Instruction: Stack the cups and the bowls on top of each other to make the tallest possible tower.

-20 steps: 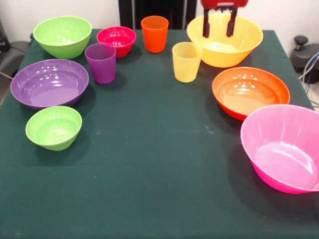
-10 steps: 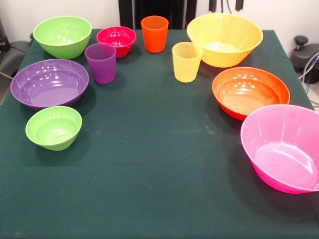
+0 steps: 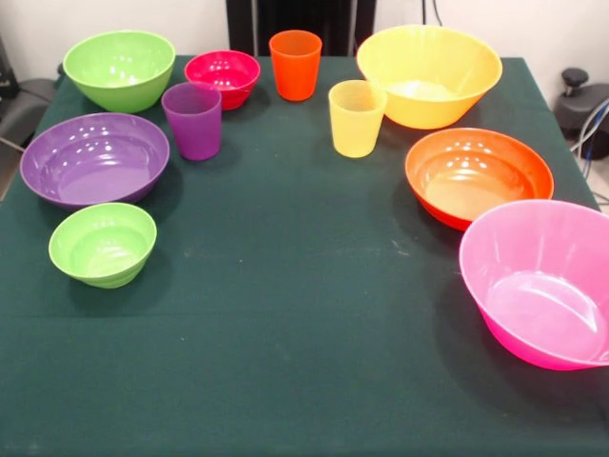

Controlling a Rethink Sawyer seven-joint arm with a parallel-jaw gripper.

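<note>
- The table [image 3: 285, 314] is covered by a dark green cloth, smooth with a few pale specks; its near half is bare.
- Every cup and bowl stands apart, upright on the cloth; nothing is stacked, so no tower shows.
- Left side, far to near: the medium green bowl [image 3: 119, 69] at the far left corner, the large purple bowl [image 3: 93, 159] nearer, and the small green bowl [image 3: 103, 244] nearest.
- The small red bowl [image 3: 222, 77] sits at the far edge, with the purple cup [image 3: 192, 120] just in front of it and beside the purple bowl.
- The orange cup [image 3: 295, 64] stands at the far edge near the middle; the yellow cup [image 3: 355, 117] stands nearer and to its right.
- Right side, far to near: the yellow-orange bowl [image 3: 429, 74], the orange-red bowl [image 3: 479, 176], and the pink bowl [image 3: 540, 282], whose rim runs off the right edge.
- The gripper does not appear, so its state cannot be told.
- Behind the table is a pale wall [image 3: 124, 17] with a dark upright structure [image 3: 300, 16] at the middle.
- A black object with cables [image 3: 582, 105] stands past the right edge, and a dark grey shape [image 3: 21, 109] lies past the left edge.
</note>
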